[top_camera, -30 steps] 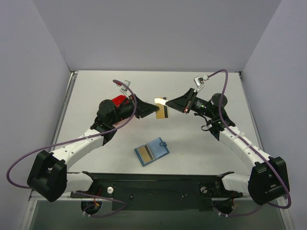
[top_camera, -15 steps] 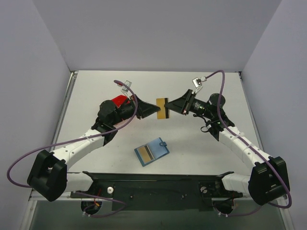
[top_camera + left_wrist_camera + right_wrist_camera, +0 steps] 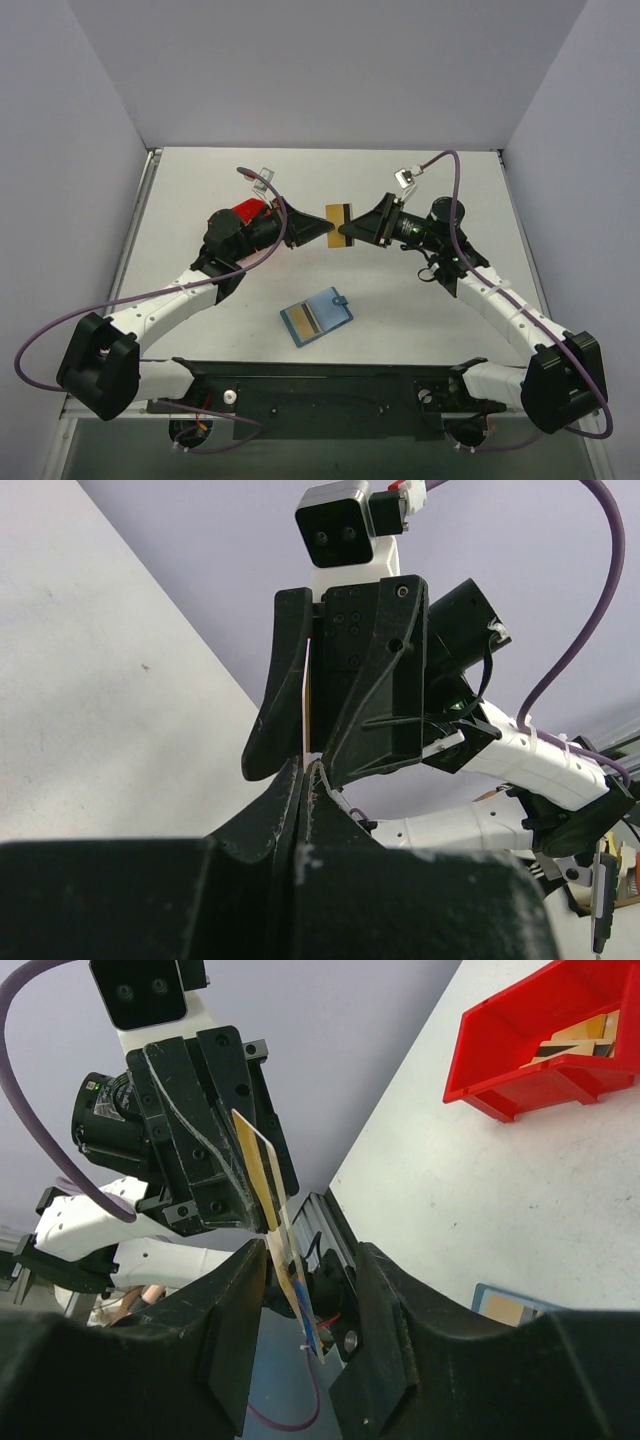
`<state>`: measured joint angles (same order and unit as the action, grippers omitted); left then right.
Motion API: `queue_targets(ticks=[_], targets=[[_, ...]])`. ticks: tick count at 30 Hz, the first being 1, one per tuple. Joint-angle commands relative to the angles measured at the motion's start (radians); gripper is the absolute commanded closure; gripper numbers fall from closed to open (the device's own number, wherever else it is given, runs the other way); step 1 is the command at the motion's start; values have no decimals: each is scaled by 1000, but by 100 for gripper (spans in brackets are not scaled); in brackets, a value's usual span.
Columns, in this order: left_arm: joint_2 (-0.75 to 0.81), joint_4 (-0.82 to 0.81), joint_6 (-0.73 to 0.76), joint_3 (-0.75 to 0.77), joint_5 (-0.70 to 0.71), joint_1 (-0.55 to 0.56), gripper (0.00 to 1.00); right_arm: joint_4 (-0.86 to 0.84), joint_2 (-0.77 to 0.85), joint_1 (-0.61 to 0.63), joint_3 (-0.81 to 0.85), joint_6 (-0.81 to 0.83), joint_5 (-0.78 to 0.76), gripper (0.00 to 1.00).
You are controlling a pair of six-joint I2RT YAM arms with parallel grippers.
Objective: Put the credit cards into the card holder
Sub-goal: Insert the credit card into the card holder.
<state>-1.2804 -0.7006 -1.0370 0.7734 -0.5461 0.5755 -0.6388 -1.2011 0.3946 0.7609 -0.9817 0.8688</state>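
Observation:
My left gripper (image 3: 320, 231) is shut on a gold-tan credit card (image 3: 337, 218) with a dark stripe and holds it on edge above the table. In the left wrist view the card (image 3: 306, 695) shows edge-on above my closed fingertips (image 3: 296, 780). My right gripper (image 3: 352, 233) faces it, open, with its jaws on either side of the card's free end (image 3: 262, 1175). The teal-blue card holder (image 3: 328, 310) lies open on the table in front of both grippers, with a gold-tan card (image 3: 300, 321) on its left half. A corner of the holder shows in the right wrist view (image 3: 507, 1306).
A red plastic bin (image 3: 243, 211) sits behind my left wrist, partly hidden by it. In the right wrist view the bin (image 3: 520, 1055) holds more gold-tan cards (image 3: 585, 1032). Grey walls enclose the table on three sides.
My right gripper has opened, and its jaws now straddle the held card. The left gripper has closed on the card and barely moved.

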Motion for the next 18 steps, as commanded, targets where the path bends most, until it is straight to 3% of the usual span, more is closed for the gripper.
queue_targets(ticks=[1, 5, 18], targets=[[12, -56, -3, 21, 18, 4, 100, -32, 46, 7, 32, 38, 7, 65], [9, -48, -3, 21, 12, 4, 100, -33, 44, 7, 35, 41, 7, 69], [-19, -39, -21, 38, -66, 4, 100, 8, 58, 7, 49, 84, 9, 68]])
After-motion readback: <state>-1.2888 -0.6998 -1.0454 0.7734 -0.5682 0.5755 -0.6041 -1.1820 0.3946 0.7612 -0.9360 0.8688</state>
